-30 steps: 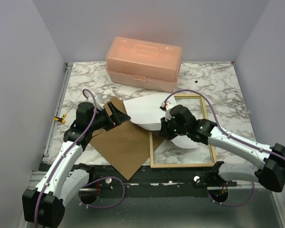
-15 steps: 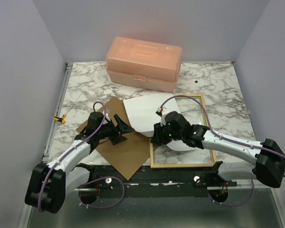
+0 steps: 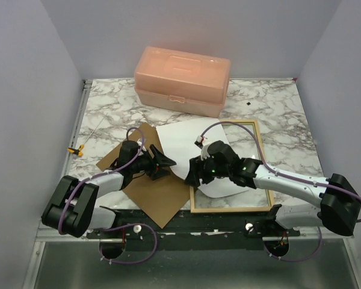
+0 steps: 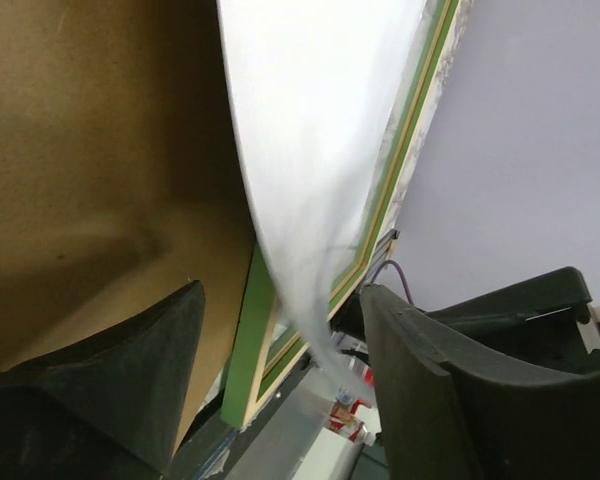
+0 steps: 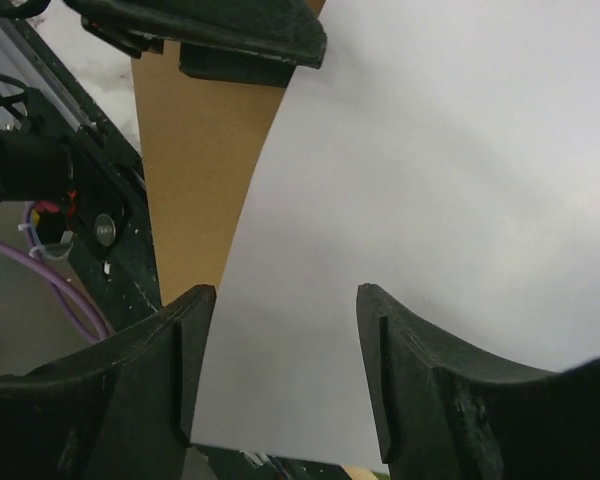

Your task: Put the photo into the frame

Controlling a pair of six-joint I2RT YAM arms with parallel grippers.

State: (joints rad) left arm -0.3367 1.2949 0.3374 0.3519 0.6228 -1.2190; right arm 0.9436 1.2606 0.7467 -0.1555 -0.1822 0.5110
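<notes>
The photo (image 3: pixel 182 139) lies white back up, curved, partly on the brown backing board (image 3: pixel 153 192) and partly over the left side of the frame (image 3: pixel 263 171). In the left wrist view the photo (image 4: pixel 320 140) bends down past the frame's green rail (image 4: pixel 248 345), and its edge runs between the jaws of my open left gripper (image 4: pixel 280 375) without being clamped. That left gripper (image 3: pixel 162 162) sits low at the photo's left edge. My right gripper (image 3: pixel 194 174) stands open just over the photo's near corner (image 5: pixel 430 200), gripping nothing, its jaws (image 5: pixel 285 375) apart.
A peach plastic box (image 3: pixel 182 80) stands at the back of the marble table (image 3: pixel 289 105). A small yellow clip (image 3: pixel 77 150) lies at the left edge. The black rail with the arm bases runs along the near edge (image 3: pixel 186 217).
My right gripper has opened and let go of the photo, which has sunk lower over the frame. The left arm has dropped and reached toward the photo's left edge, its jaws narrowing somewhat.
</notes>
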